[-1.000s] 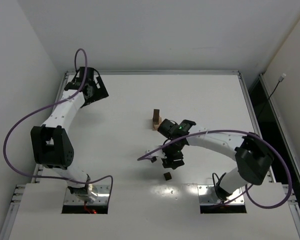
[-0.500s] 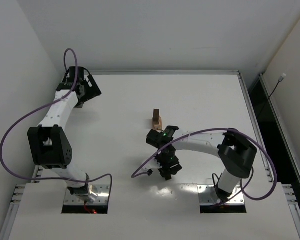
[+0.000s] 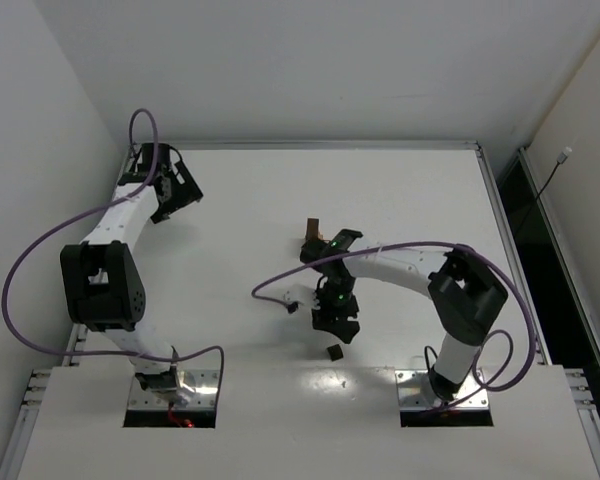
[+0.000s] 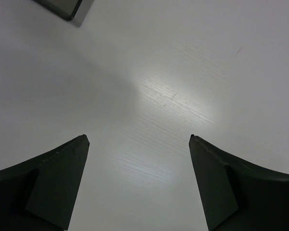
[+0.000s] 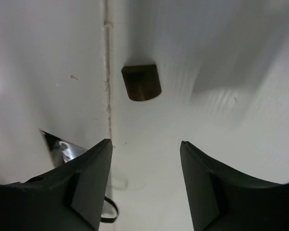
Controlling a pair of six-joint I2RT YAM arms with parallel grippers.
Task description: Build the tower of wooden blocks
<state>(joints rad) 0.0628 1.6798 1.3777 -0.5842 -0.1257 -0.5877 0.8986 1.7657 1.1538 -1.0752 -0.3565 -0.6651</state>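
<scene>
The wood block tower (image 3: pixel 310 237) is a short narrow stack of tan blocks with a darker top at mid-table, its right side partly hidden by my right arm. A single dark brown block (image 3: pixel 334 351) lies on the table near the front edge. It shows in the right wrist view as a dark brown block (image 5: pixel 141 82), just ahead of the fingertips. My right gripper (image 3: pixel 337 333) (image 5: pixel 145 142) hangs open and empty just behind that block. My left gripper (image 3: pixel 176 196) (image 4: pixel 138 136) is open and empty over bare table at the far left.
A seam (image 5: pixel 107 72) in the tabletop runs just left of the dark block. A purple cable (image 3: pixel 280 285) loops from the right arm to the block's left. A raised rim (image 3: pixel 310 146) borders the table's back. A dark corner piece (image 4: pixel 62 6) sits at the upper left.
My right arm folded in toward the middle; its gripper dipped over the dark block, then drew back, so the block shows again. My left gripper shifted slightly left and toward the front.
</scene>
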